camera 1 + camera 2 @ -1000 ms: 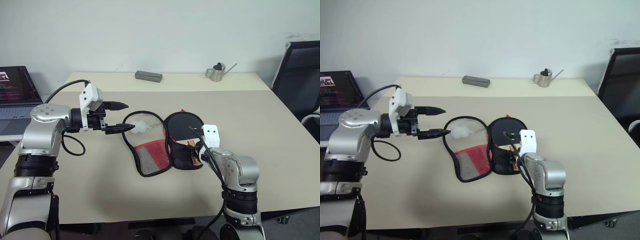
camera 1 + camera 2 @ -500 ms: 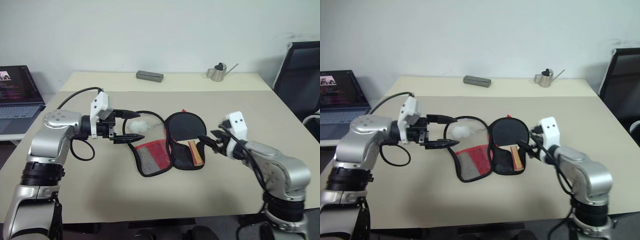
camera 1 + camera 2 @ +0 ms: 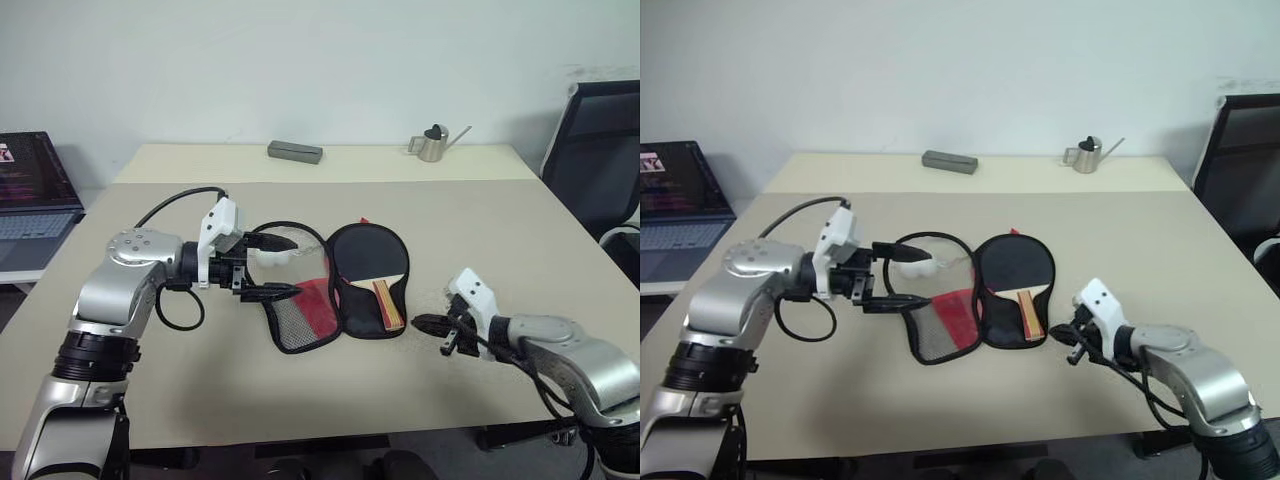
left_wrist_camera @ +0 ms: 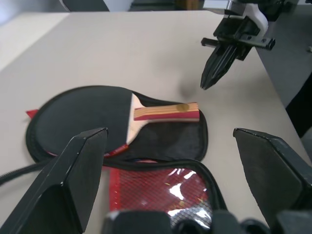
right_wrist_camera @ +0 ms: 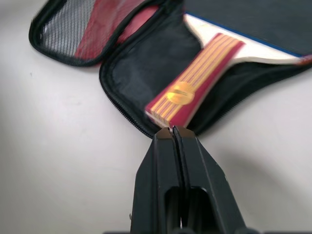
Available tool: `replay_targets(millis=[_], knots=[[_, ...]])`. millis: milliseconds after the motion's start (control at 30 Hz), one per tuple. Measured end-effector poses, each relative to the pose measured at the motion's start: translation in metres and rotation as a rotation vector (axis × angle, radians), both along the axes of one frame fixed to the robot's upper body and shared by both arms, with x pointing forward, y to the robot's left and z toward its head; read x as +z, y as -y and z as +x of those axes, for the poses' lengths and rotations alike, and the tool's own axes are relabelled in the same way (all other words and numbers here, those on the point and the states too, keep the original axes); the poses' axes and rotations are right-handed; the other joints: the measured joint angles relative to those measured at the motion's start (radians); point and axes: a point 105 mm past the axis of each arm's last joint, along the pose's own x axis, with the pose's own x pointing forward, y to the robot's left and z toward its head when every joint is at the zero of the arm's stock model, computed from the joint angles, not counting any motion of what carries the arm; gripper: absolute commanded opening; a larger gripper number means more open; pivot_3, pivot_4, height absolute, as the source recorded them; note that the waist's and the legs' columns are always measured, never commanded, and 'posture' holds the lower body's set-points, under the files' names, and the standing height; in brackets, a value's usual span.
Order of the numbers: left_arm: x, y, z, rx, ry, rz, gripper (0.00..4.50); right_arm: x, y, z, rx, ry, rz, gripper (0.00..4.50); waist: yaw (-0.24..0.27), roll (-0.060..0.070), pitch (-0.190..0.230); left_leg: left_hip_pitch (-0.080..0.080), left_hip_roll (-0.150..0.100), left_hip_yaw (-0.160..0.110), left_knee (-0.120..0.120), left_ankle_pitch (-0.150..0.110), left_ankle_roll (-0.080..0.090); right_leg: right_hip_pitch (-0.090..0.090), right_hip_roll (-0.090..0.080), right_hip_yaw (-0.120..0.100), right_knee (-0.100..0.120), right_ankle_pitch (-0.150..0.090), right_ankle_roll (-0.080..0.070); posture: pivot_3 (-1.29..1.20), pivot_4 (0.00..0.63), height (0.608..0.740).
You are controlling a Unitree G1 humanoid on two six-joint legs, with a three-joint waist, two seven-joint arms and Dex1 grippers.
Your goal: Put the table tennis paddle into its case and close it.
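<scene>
- case (image 3: 335, 290) lies unzipped and open mid-table; table tennis paddle (image 3: 370, 267) rests in its right half, handle toward 5 o'clock; mesh-and-red flap folded out at 9 o'clock
- beige table (image 3: 520, 230); grey box (image 3: 295, 151) and small metal watering can (image 3: 432, 145) at 12 o'clock edge; laptop (image 3: 30, 185) at 9, black chair (image 3: 595, 150) at 2
- left gripper (image 3: 278, 266) spread wide over the flap's left edge, holding nothing
- right gripper (image 3: 418, 322) pinched fully together, empty, just beside the handle end at 3 o'clock of the case
</scene>
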Motion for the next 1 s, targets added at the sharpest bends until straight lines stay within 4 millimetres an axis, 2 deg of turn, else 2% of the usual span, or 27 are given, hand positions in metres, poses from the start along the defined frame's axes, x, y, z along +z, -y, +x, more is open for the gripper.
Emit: replay_targets(millis=[133,333,600,1000], knots=[[-0.004,0.003,-0.006,-0.045,-0.02,0.027,4.5,-0.005,-0.002,0.01,0.009,0.013,-0.017,0.02,0.001,-0.001,0.001,0.0,0.0,0.0,0.0,0.0,0.0,0.0,0.0,0.0,0.0,0.0,0.0,0.0,0.15,0.74],[-0.004,0.004,-0.011,-0.084,-0.025,0.053,4.5,-0.008,0.01,0.032,-0.078,0.027,-0.012,0.02,0.003,-0.001,0.001,0.0,0.0,-0.001,0.0,0.0,0.0,0.0,0.0,0.0,0.0,0.0,-0.001,0.0,0.15,0.74],[-0.005,0.003,-0.012,-0.083,-0.027,0.059,4.5,-0.013,0.013,0.035,-0.079,0.027,-0.022,0.02,0.004,-0.001,0.001,0.0,0.0,-0.001,0.0,0.0,0.0,0.001,0.0,0.0,0.0,0.0,-0.001,0.0,0.15,0.74],[-0.009,0.003,-0.015,-0.087,-0.036,0.063,4.5,-0.023,-0.002,0.029,-0.021,0.024,-0.049,0.02,0.003,-0.001,0.001,0.0,0.0,-0.001,0.0,0.0,0.0,0.001,0.0,0.0,0.0,0.0,-0.001,0.0,0.15,0.74]])
